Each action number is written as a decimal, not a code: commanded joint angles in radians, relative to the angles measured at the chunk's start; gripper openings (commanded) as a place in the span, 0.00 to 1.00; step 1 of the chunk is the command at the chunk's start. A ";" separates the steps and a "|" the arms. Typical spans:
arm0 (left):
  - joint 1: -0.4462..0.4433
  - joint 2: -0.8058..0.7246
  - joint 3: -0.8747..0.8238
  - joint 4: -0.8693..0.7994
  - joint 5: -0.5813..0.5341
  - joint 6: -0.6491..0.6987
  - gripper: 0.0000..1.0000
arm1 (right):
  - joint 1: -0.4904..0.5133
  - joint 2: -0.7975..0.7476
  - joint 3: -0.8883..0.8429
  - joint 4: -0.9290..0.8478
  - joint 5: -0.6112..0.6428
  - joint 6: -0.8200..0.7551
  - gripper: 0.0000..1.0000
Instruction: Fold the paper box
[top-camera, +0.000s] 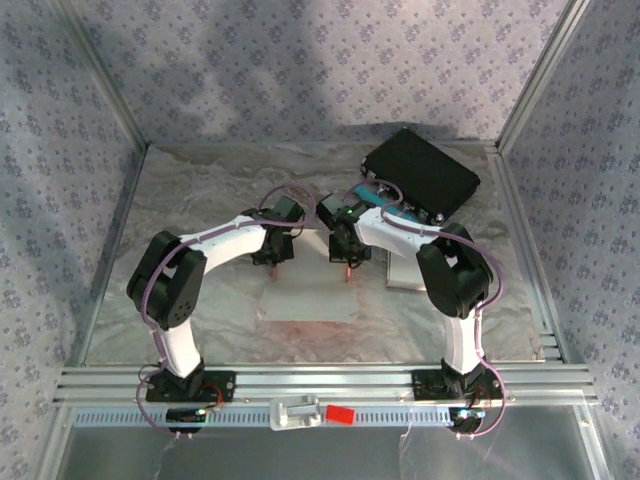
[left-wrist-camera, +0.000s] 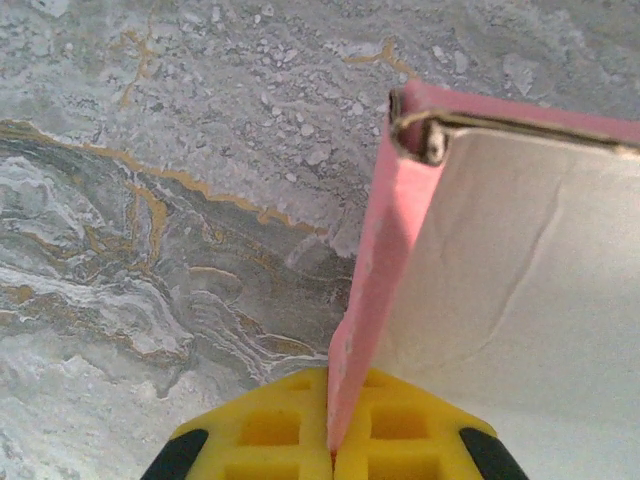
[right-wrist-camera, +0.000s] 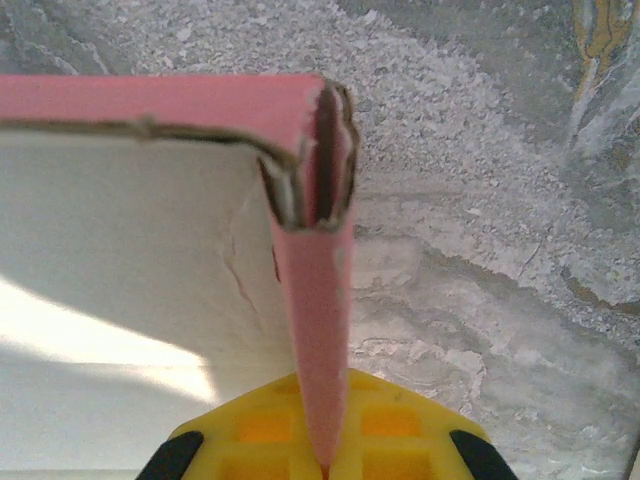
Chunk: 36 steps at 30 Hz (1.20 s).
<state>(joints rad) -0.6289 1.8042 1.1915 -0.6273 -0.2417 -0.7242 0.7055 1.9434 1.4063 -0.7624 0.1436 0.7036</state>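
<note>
Paper box (top-camera: 310, 300): pink outside, pale inside, lying open-topped at mid-desk between the two arms and slightly nearer their bases than the jaws. Left arm (top-camera: 215, 245): reaches in from the left; left jaws fully closed on the box's left side wall (left-wrist-camera: 385, 250), the card pinched upright between the yellow pads (left-wrist-camera: 270, 430). That wall runs straight away from the jaws to the far-left corner (left-wrist-camera: 420, 125), where the far wall turns off to the right. Box floor: between the two pinched walls, creased, unobstructed. Right arm (top-camera: 400, 232): reaches in from the right; right jaws likewise fully closed, on the right side wall (right-wrist-camera: 312, 330), which leads away to a frayed, doubled far-right corner (right-wrist-camera: 320, 150). Each arm is nearest its own wall; neither has the advantage. Judgement: any inward fold turns on these two parallel walls tipping toward each other across the floor. Desk (top-camera: 200, 200): bare marbled surface to the left and ahead. Black case (top-camera: 420, 172): behind the right arm, limiting room on that side.
</note>
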 joint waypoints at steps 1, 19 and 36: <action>-0.015 0.025 0.021 -0.099 -0.126 -0.073 0.00 | 0.005 0.048 -0.009 -0.026 0.003 0.014 0.00; -0.012 -0.076 0.007 0.025 -0.005 -0.068 0.21 | 0.016 0.080 0.020 -0.097 0.068 -0.023 0.00; 0.063 -0.078 -0.033 0.060 0.118 0.048 0.31 | 0.010 0.065 0.020 -0.088 0.050 -0.024 0.00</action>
<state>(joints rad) -0.5640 1.7031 1.1561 -0.5255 -0.1192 -0.7006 0.7158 1.9766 1.4509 -0.8135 0.1753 0.6880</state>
